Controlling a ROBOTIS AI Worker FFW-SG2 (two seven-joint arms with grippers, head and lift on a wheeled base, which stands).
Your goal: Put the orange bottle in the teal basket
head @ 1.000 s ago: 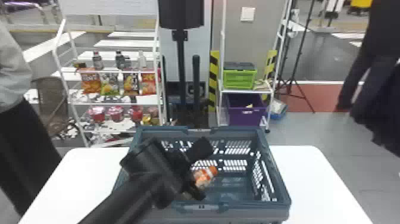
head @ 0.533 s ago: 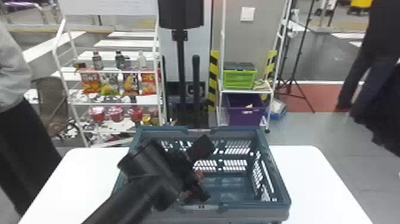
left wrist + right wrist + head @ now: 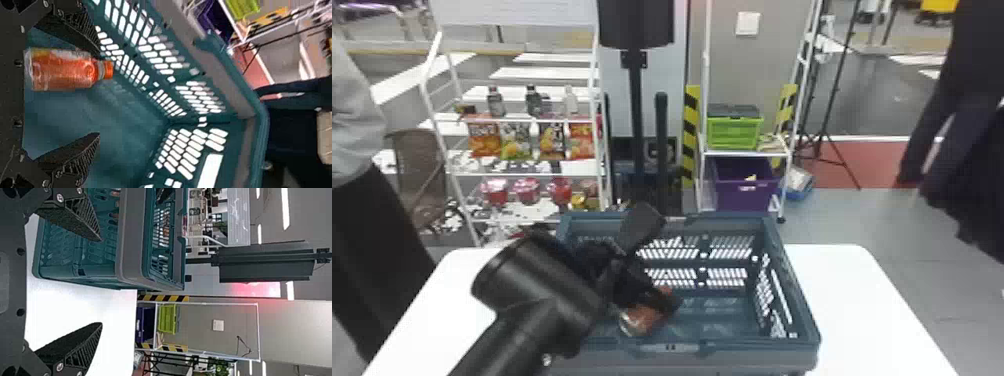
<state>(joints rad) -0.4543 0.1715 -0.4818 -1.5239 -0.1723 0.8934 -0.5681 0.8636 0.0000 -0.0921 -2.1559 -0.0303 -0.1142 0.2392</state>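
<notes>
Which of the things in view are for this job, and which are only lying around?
For the job:
- bottle
- basket
- left hand, open
- table, under the basket

Only around:
- snack bags, on a rack
- green box
- purple box

Bottle (image 3: 64, 74) orange, cap (image 3: 108, 69) too; basket (image 3: 98, 270) teal w/ gray band (image 3: 130, 243). Surface (image 3: 842, 290) wht. L gripper (image 3: 657, 262) & R gripper (image 3: 101, 282) both blk. Crate (image 3: 732, 134) lime w/ dk gray lid (image 3: 732, 111), bin (image 3: 747, 197) purple. Strip (image 3: 690, 135) yel/blk diag stripes. Rack (image 3: 527, 174) wht, floor patch (image 3: 862, 170) red.
</notes>
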